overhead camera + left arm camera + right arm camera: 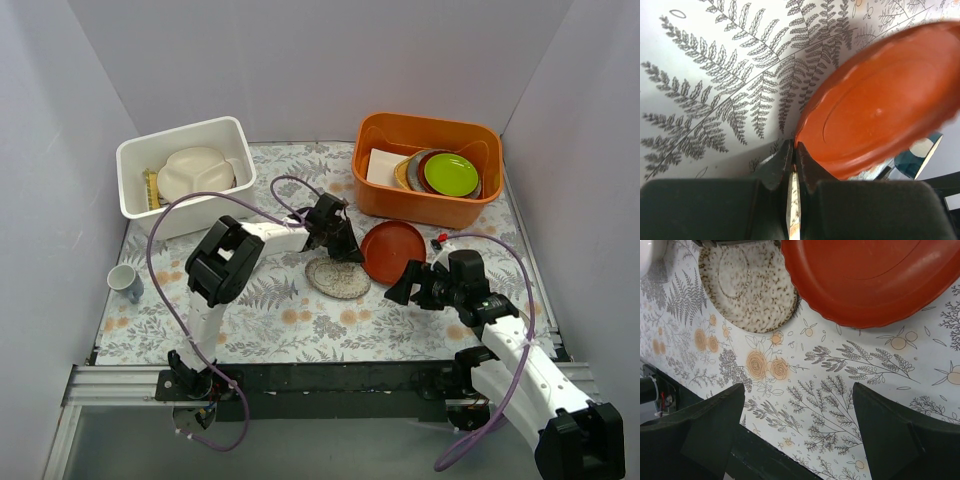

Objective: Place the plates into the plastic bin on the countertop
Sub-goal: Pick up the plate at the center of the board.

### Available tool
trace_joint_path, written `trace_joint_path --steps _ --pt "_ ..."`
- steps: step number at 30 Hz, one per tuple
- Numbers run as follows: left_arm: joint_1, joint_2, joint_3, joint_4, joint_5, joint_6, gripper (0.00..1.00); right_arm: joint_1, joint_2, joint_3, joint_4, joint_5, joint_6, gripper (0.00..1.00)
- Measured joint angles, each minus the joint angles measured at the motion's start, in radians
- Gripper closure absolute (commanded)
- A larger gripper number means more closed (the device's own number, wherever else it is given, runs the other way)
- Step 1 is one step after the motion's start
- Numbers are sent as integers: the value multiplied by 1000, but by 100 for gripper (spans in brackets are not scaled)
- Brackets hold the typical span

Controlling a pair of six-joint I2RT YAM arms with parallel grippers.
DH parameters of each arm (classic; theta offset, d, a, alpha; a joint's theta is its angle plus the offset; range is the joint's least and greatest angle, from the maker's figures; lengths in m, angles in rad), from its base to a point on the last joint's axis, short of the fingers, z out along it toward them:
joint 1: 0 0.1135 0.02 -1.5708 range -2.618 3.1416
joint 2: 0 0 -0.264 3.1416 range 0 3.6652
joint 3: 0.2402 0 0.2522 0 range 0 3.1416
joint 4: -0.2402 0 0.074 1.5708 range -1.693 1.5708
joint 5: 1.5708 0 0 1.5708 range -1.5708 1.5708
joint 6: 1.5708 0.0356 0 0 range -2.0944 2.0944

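Observation:
The speckled beige plate (337,279) lies on the fern-printed countertop (270,320) at the middle. My left gripper (335,252) is shut on the red-brown plate's left rim; in the left wrist view (794,150) a thin sliver of the speckled plate (794,205) shows between the closed fingers. The red-brown plate (392,250) lies just right of it, and shows in the left wrist view (880,110). My right gripper (402,290) is open and empty, near both plates (750,290) (870,280). The white plastic bin (135,200) at the back left holds the cream divided plate (195,172).
An orange tub (425,205) at the back right holds a green plate (450,173) stacked on other plates. A small blue and white cup (125,282) stands at the left edge. A yellow brush (152,188) lies in the white bin.

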Motion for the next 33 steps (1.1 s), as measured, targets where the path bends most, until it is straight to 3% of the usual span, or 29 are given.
trace_joint_path --steps 9,25,33 --pt "6 -77 -1 -62 -47 3 100 0 -33 20 -16 6 -8 4" --pt "50 -353 -24 -210 -108 50 100 0 -50 30 -30 3 -9 4" --pt "125 -451 -25 -318 -124 85 100 0 -50 30 -29 -7 -8 4"
